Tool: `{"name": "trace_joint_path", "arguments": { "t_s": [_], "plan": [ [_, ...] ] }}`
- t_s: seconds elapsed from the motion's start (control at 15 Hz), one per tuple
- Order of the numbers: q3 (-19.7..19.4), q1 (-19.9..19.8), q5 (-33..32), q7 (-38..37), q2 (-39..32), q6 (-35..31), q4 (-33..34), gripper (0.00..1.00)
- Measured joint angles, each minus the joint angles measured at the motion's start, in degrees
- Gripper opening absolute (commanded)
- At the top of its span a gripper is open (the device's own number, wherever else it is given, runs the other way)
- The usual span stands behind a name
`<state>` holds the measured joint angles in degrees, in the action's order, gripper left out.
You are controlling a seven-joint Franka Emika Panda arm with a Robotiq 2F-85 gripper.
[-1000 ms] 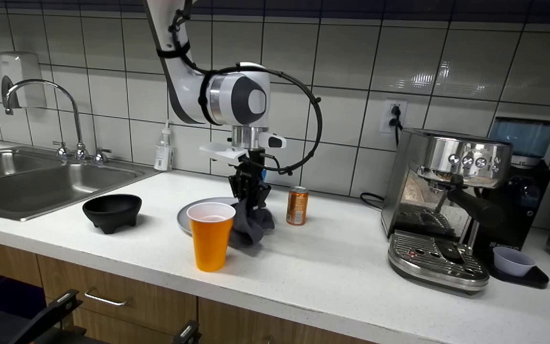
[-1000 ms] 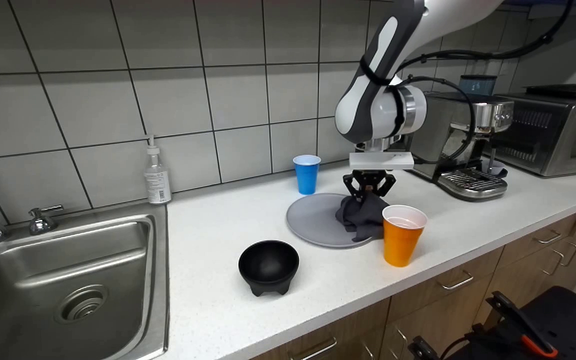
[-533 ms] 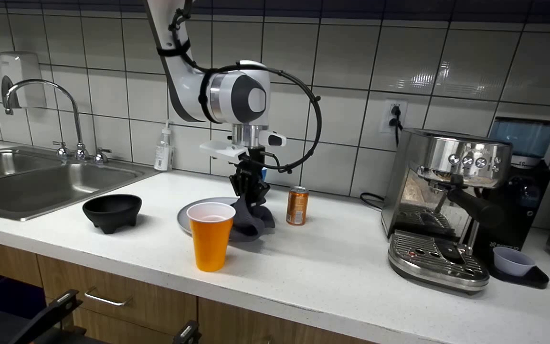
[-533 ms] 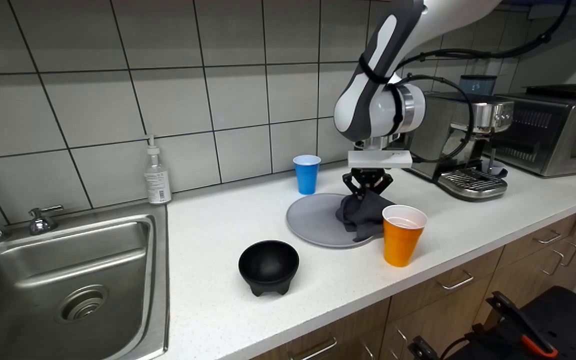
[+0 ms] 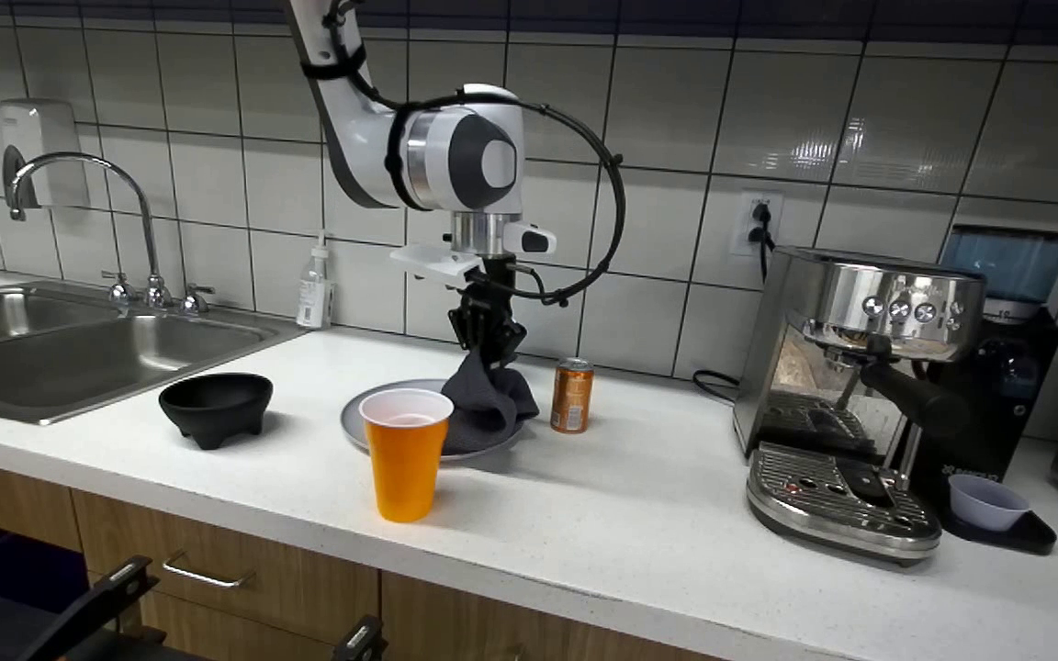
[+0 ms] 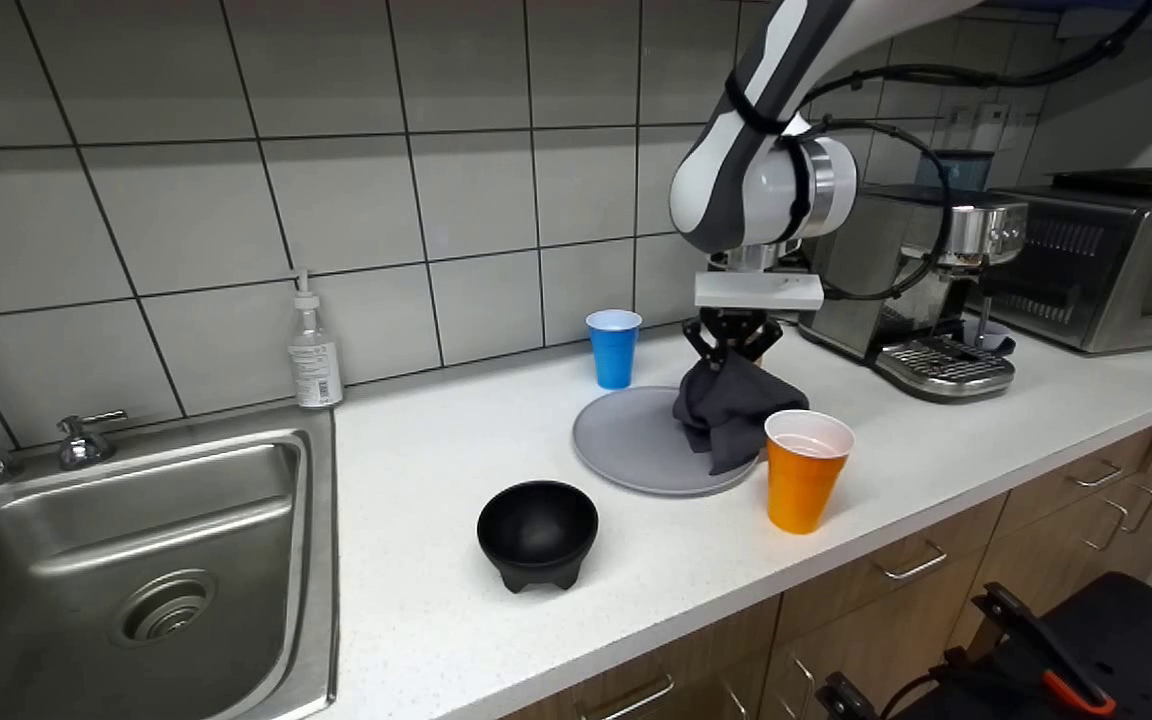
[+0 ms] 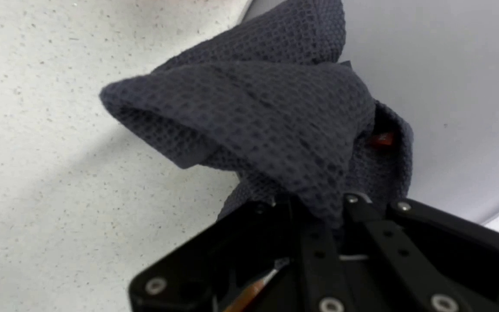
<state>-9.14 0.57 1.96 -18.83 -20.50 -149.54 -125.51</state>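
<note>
Glossy pale tiles (image 5: 658, 110), gridded by dark grout, back a speckled white worktop (image 5: 602, 542), and we sweep across from the left. First up, a brushed-steel sink (image 5: 125, 358) with a curving chrome faucet (image 5: 151, 240). Next comes a matte black bowl (image 5: 215, 408), round-sided on stubby feet, and beyond it a clear plastic pump bottle (image 5: 314, 294) near the wall. Now a flat grey plate (image 6: 636, 440), a smooth disc, with a tapered orange cup (image 5: 407, 468), white-lined and upright, near its edge. Centre of the action: the end effector (image 5: 487, 355) has a fold of charcoal cloth (image 5: 483, 404) pinched tight between its fingers, gathered into a peak over the plate's edge, crumpled and waffle-woven; whether the lower folds touch the plate, I can't tell. Over to the wrist view: one loose flap juts out above the worktop, and a small red patch (image 7: 381, 140) peeks from a fold, too hidden to name. Just right, in an exterior view, stands a shiny orange can (image 5: 572, 397), upright, then, well apart, a boxy polished-metal espresso machine (image 5: 823, 404), and at far right a smooth pale-lilac bowl (image 5: 988, 503) on a black tray (image 5: 1034, 537).
</note>
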Motion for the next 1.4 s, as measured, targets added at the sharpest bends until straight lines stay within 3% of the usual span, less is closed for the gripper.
{"name": "trace_joint_path", "arguments": {
  "t_s": [0.53, 1.4],
  "plan": [
    [-1.1, -2.7, -0.1, 0.1, 4.0, -0.5, -1.7, 0.02],
    [-8.0, -5.7, -1.3, -0.6, 5.3, -2.1, -3.8, 0.02]
  ]
}}
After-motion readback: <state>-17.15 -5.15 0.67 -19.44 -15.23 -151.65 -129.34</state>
